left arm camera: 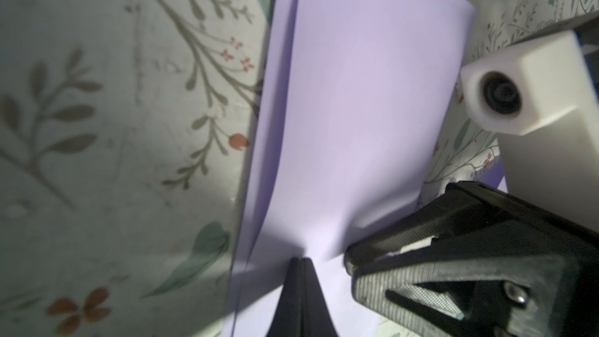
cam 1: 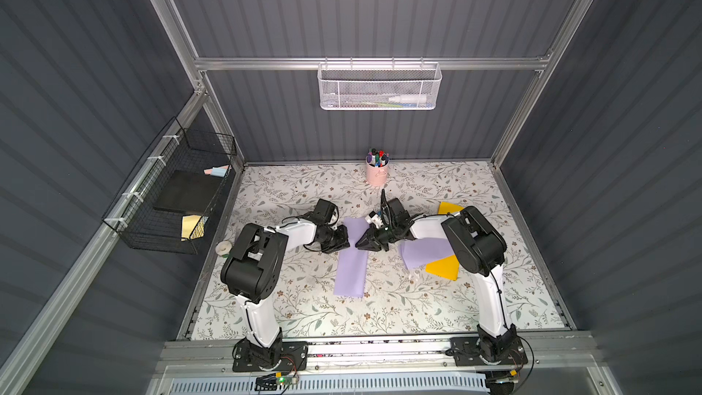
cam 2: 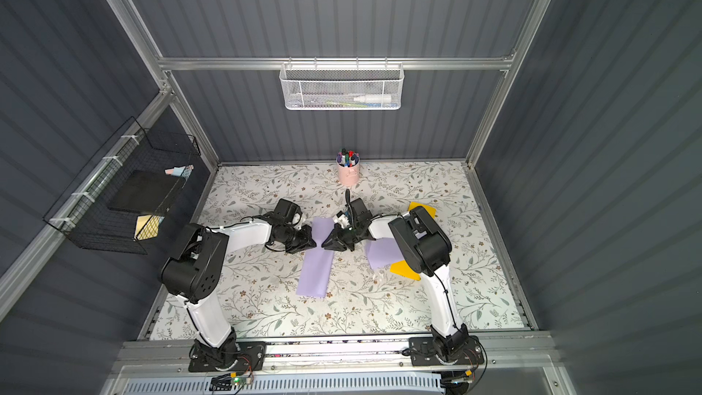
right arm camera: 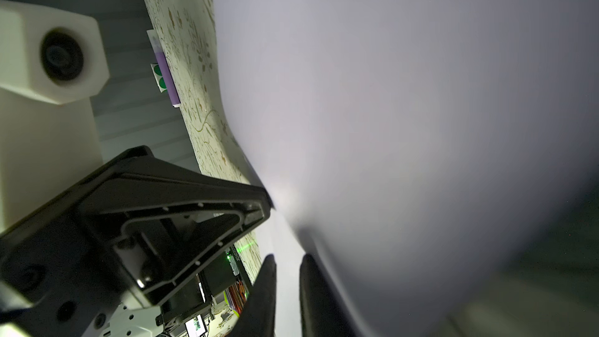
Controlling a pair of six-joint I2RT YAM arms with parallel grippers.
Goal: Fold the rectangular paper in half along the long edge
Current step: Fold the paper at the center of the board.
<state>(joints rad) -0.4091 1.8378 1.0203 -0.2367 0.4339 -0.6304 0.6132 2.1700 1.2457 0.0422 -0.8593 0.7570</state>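
The lavender paper (cam 1: 351, 260) lies mid-table, already doubled into a long strip; the step in hand looks like setting the crease. The left gripper (cam 1: 345, 242) is closed, its tip pressing the top layer; the right gripper (cam 1: 361, 243), jaws slightly apart, seems to straddle the opposite edge; next likely calls for running pressure along the fold.

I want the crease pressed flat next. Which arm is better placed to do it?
Probably the right. The left gripper is shut, its tip down on the folded paper, so it seems busier holding it. The right gripper stands slightly parted at the paper's folded edge.
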